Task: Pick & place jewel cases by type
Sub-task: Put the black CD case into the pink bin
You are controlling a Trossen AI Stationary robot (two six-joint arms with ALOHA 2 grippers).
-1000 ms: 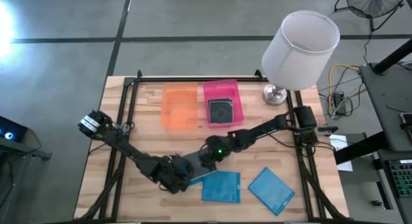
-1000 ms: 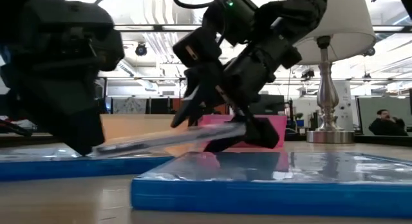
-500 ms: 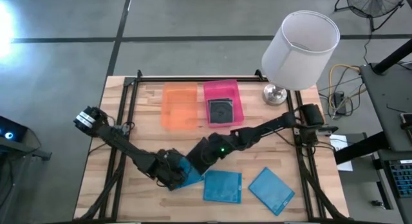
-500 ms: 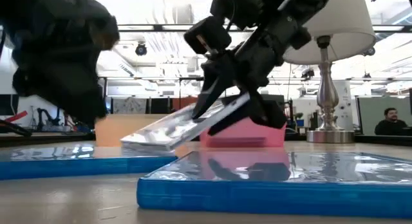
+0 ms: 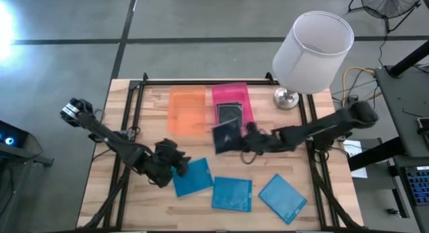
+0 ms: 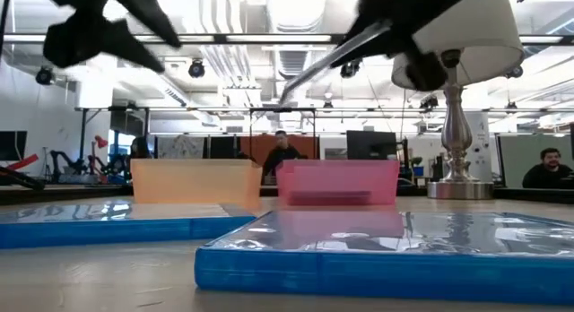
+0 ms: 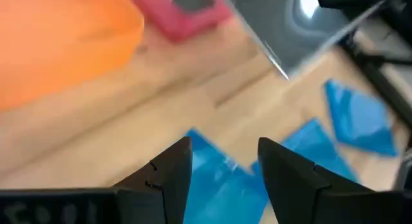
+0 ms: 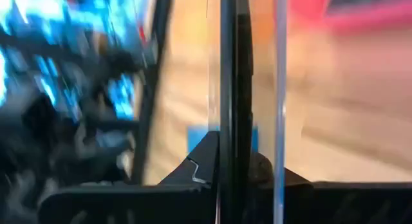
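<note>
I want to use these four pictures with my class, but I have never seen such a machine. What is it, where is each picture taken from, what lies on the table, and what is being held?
It is a robot with two dark arms, each ending in a two-finger gripper. One picture looks straight down on the table, one looks level across the tabletop, and one comes from a camera on each wrist.

On the wooden table lie three blue jewel cases, thin flat plastic squares. Behind them stand an orange tray and a pink tray with a dark case already inside, and a lamp beside them.

The right gripper holds a dark jewel case in the air, near the pink tray. The left gripper is open and empty, just above the leftmost blue case.
</note>
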